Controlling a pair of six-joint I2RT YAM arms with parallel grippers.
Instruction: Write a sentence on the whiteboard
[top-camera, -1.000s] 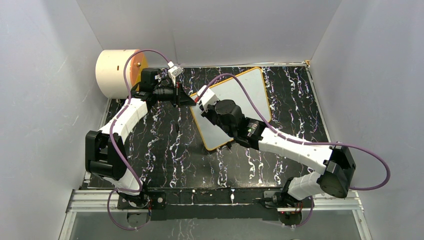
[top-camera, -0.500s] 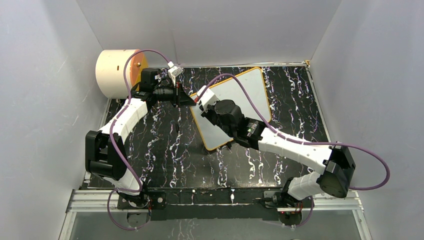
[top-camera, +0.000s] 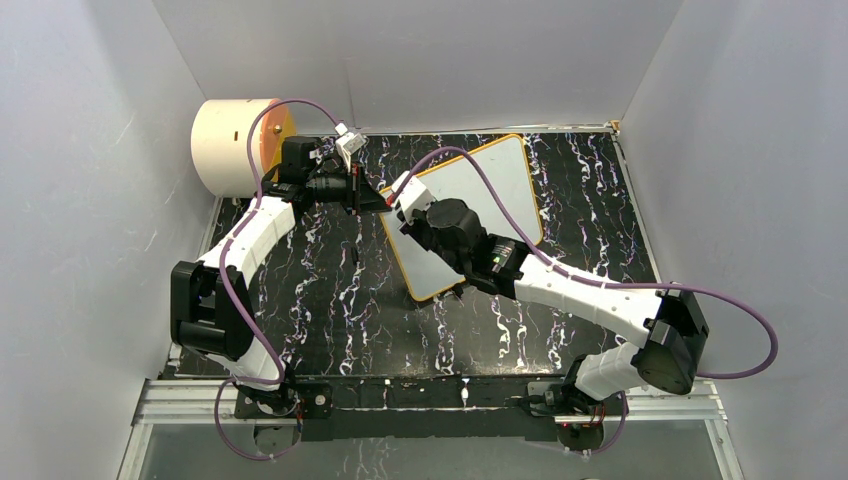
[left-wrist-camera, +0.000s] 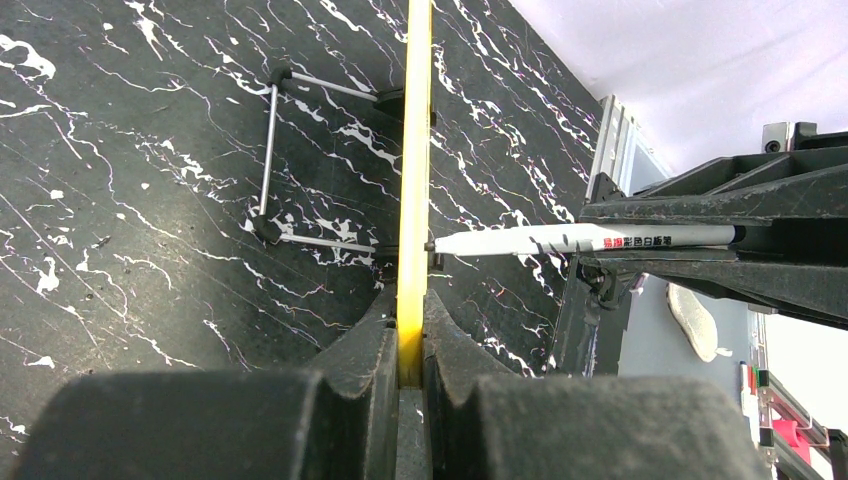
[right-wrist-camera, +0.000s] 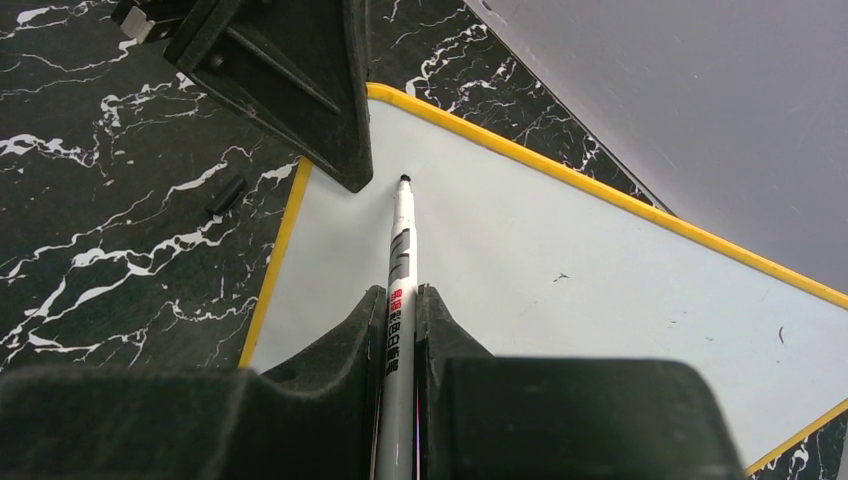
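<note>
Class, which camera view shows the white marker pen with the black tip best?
Right wrist: the white marker pen lies lengthwise, tip clear against the orange-framed whiteboard. Left wrist shows it side-on; top external barely shows it.

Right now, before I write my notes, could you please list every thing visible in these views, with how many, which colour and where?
whiteboard: one, white with yellow frame, propped at the middle of the table
marker: one, white with black tip, tip at the whiteboard's face
wire stand: one, silver with black feet, behind the whiteboard
cylinder: one, cream with orange face, far left corner
table: one, black marble with white veins
cables: two, purple, one along each arm
left arm, right arm: white and black, bolted at the near edge
left gripper: black, shut on the whiteboard's edge
right gripper: black, shut on the marker
</note>
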